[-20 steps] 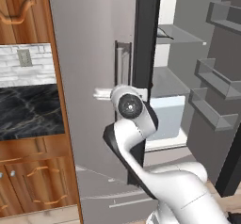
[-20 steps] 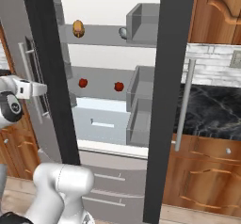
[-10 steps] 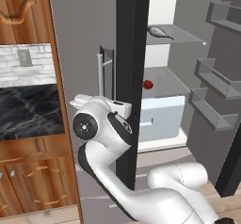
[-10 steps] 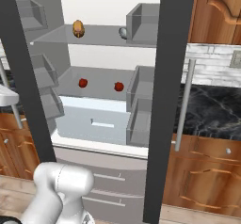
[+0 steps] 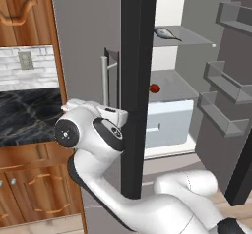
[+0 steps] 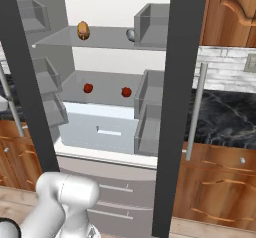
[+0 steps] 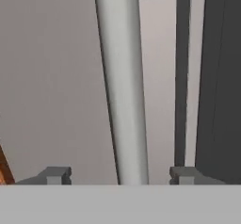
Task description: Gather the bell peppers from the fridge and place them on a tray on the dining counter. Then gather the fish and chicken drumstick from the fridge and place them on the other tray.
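The two-finger gripper (image 7: pixel 120 175) is seen spread open, grasping nothing, the upright grey bar handle (image 7: pixel 123 82) of the fridge door standing between its tips at twelve o'clock. Two small red bell peppers (image 6: pixel 88 88) rest on the middle fridge shelf (image 6: pixel 107 96), well apart.

The white arm is bending up and leftward from the base toward the fridge door handle (image 7: pixel 122 86), its gripper (image 7: pixel 115 175) standing with both finger tips (image 7: pixel 56 175) spread apart, one on either side of that handle without touching it.
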### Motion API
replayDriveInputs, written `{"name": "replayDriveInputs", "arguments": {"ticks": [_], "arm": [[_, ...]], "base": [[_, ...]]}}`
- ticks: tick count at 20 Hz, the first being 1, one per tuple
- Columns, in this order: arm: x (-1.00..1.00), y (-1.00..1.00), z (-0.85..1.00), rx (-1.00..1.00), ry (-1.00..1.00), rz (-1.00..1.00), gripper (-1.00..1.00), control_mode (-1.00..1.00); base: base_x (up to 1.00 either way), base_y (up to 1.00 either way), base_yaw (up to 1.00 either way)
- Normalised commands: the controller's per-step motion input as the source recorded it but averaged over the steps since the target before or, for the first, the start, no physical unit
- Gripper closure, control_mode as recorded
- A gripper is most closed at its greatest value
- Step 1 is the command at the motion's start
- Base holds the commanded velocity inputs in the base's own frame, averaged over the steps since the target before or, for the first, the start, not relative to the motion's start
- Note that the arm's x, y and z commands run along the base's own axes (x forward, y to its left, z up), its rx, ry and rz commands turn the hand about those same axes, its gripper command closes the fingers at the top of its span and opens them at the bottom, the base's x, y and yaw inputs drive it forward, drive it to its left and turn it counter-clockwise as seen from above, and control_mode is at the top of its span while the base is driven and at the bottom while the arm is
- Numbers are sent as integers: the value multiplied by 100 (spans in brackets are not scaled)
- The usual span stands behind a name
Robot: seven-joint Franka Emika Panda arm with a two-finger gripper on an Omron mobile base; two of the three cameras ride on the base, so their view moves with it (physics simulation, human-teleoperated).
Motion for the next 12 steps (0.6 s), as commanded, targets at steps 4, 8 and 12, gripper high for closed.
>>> {"name": "replayDriveInputs", "arguments": {"ticks": [4,8,12], "arm": [[-81,27,0,0,-4,0,-100,-100],[-34,-37,24,10,0,5,-100,-100],[-32,-90,19,25,-9,9,-100,-100]], "base": [[0,0,0],[0,0,0],[0,0,0]]}}
